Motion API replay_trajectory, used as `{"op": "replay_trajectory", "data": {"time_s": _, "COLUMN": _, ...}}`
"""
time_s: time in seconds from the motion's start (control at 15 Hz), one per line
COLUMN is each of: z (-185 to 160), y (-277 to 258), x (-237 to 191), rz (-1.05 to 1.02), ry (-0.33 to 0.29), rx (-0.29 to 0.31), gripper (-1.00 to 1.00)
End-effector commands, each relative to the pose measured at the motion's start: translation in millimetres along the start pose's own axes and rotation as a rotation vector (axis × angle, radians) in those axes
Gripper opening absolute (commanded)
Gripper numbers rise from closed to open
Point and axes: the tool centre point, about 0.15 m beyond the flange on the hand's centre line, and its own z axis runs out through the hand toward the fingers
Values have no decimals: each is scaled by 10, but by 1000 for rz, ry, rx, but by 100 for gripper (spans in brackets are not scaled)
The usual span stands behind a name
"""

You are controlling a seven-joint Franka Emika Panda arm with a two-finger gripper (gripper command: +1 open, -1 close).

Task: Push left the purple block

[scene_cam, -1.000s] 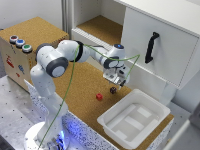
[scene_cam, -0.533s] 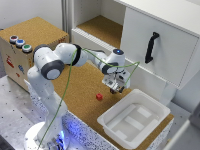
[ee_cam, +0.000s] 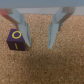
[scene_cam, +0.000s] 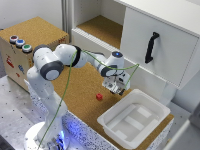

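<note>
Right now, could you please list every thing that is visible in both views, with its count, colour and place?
purple block: 1, dark purple with yellow marks, on the cork surface beside one finger of the end effector; hidden in the exterior view.
red cube: 1, bright red, on the cork surface, to the exterior view's left of the end effector.
white tray: 1, white, on the cork surface near its front corner.
cabinet: 1, white, behind the cork surface, with a black handle on its door.
buttons: 3, on top of the cork box at the exterior view's left; red, blue and green.
robot arm: 1, white.
end effector: 1, fingers apart, low over the cork surface.
</note>
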Motion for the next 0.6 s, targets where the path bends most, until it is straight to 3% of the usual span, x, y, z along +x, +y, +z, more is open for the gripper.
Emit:
{"op": "replay_trajectory", "data": {"time_s": 0.0, "z": 426, "y": 14, "x": 166, "rz": 4, "ry": 24, "rx": 42, "gripper": -100}}
{"op": "replay_trajectory", "data": {"time_s": 0.13, "z": 504, "y": 5, "x": 191, "rz": 22, "ry": 15, "rx": 70, "gripper": -100}}
{"op": "replay_trajectory", "data": {"time_s": 0.53, "z": 488, "y": -103, "x": 334, "rz": -5, "ry": 25, "rx": 67, "gripper": -100}}
